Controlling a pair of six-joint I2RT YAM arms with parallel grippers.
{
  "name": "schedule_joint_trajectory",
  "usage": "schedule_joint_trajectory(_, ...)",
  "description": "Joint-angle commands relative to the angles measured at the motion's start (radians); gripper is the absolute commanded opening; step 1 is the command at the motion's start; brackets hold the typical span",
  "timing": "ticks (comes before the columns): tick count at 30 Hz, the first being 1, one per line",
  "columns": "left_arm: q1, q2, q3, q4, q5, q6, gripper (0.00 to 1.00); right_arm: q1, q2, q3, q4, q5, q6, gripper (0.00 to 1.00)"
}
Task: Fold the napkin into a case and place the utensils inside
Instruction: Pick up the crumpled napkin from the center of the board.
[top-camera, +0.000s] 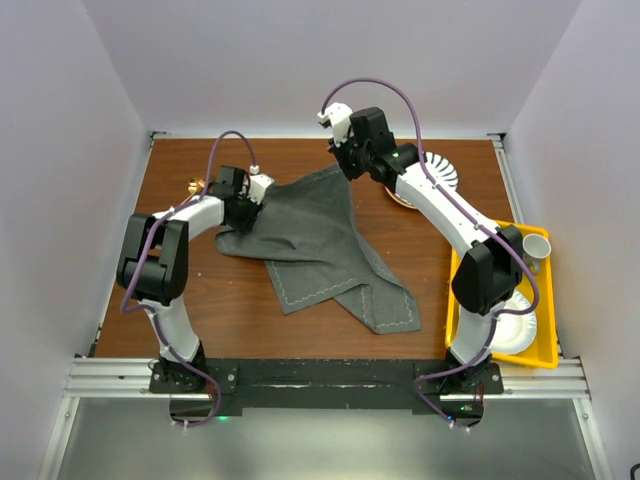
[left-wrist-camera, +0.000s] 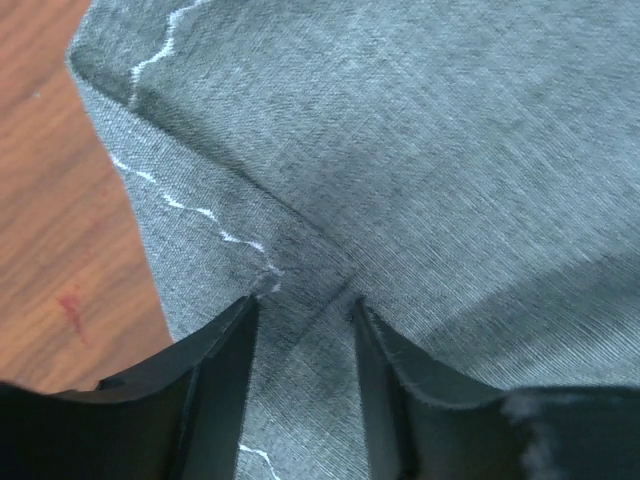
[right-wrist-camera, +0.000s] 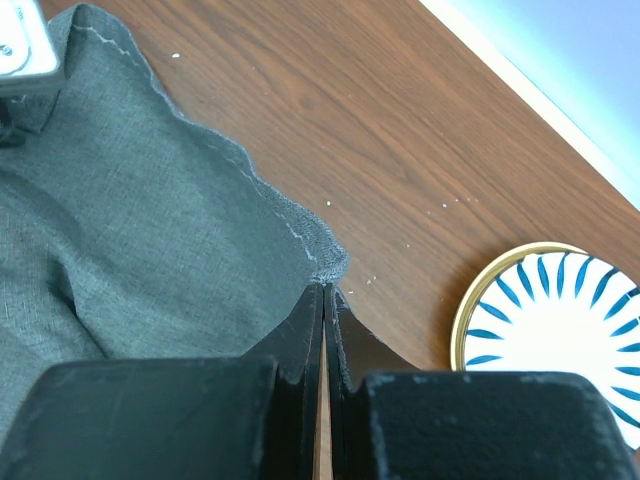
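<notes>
L jaws apart over napkin (top-camera: 320, 240), R jaws tight on corner; cup (top-camera: 536, 246) in tray (top-camera: 500, 361)

Mostly hidden behind the white right arm (top-camera: 440, 205) in the top view, and cut by the right edge in the right wrist view: round white plate with blue radial stripes (top-camera: 447, 172). Too small to name: tiny gold-coloured object (top-camera: 192, 184) at far left. Partly covered by that arm's elbow: plain white plate (top-camera: 518, 328) in the yellow plastic tray (top-camera: 548, 355). Running past the frame edges in both wrist views: dark grey fabric napkin (left-wrist-camera: 420, 150). Lost between the pressed-together tips of the right gripper (right-wrist-camera: 326, 292): the cloth's hemmed corner, depth of pinch unclear.
</notes>
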Motion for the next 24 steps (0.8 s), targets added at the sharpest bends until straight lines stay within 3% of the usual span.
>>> schedule_joint_trajectory(1, 0.000, 0.025, 0.030, 0.029, -0.049, -0.006, 0.42, -0.007, -0.018, 0.025, 0.026, 0.011, 0.016, 0.00)
schedule_joint_trajectory(4, 0.002, -0.005, 0.031, 0.022, -0.035, -0.009, 0.36, -0.013, -0.021, 0.024, 0.026, 0.014, 0.012, 0.00)
schedule_joint_trajectory(8, 0.011, -0.027, 0.048, 0.019, -0.020, -0.015, 0.17, -0.019, -0.024, 0.017, 0.025, 0.014, 0.007, 0.00)
schedule_joint_trajectory(20, 0.075, 0.011, 0.149, -0.022, 0.072, -0.081, 0.11, -0.027, -0.030, 0.016, 0.018, 0.002, 0.006, 0.00)
schedule_joint_trajectory(24, 0.085, 0.031, 0.157, -0.016, 0.080, -0.089, 0.00, -0.028, -0.032, 0.016, 0.014, 0.004, 0.006, 0.00)
